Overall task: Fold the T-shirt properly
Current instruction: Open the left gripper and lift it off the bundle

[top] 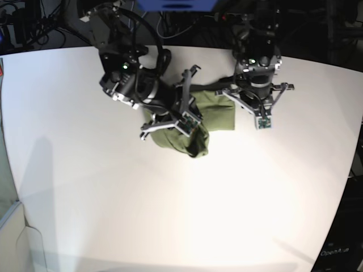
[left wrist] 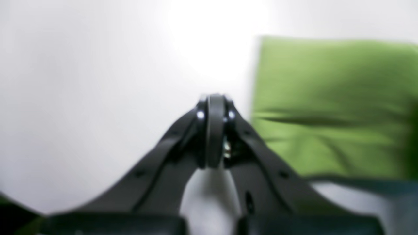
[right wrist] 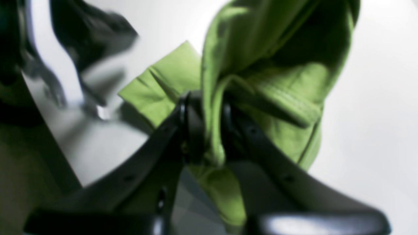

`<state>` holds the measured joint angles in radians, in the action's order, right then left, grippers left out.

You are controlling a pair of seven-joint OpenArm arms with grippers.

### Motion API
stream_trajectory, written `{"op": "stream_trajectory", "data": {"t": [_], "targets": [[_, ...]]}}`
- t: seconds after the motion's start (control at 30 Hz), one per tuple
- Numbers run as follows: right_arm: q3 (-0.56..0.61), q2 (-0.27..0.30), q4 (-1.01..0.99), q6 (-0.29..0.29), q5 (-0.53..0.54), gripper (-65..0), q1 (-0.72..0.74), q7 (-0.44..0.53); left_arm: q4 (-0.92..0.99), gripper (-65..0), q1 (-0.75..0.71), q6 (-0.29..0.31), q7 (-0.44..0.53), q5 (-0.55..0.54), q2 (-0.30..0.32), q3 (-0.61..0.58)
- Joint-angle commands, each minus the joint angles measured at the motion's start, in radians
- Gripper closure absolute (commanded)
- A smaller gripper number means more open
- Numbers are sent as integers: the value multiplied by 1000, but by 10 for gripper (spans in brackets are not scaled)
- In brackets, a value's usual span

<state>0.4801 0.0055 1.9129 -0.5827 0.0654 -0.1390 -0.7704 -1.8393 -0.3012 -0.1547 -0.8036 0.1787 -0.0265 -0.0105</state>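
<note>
The green T-shirt [top: 220, 113] lies bunched near the back middle of the white table [top: 113, 198]. One part of it is lifted into a hanging fold [right wrist: 261, 65]. My right gripper [right wrist: 212, 111] is shut on that fold, with cloth pinched between its black fingers; in the base view it sits at the shirt's front left [top: 193, 129]. My left gripper [left wrist: 215, 99] is shut with nothing in it, over bare table just beside a flat edge of the T-shirt [left wrist: 326, 107]. The left arm [top: 258, 85] stands at the shirt's right end.
Dark cables and equipment [top: 34, 22] line the table's far edge. The table's left edge [top: 8, 187] drops off to a pale floor. In the right wrist view the other arm [right wrist: 94, 36] shows blurred at upper left.
</note>
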Motion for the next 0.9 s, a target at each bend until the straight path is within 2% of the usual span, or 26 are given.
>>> {"op": "stream_trajectory", "data": {"t": [0.0,0.27,0.47,0.87], "targets": [[1,-6,15,5,14,-4,9,27,-9,-5,12,2,25,0,-3,1],[1,-6,15,5,14,-4,6,25,186,-5,92,2,33,-2,10,-6],[2,-9,3,5,14,-7,6,25,189,-5,96,4,33,-3,9,-6],[47,-8,-178,5,14,-4,58,35,172,-5,90,4,31,-3,9,-21]]}}
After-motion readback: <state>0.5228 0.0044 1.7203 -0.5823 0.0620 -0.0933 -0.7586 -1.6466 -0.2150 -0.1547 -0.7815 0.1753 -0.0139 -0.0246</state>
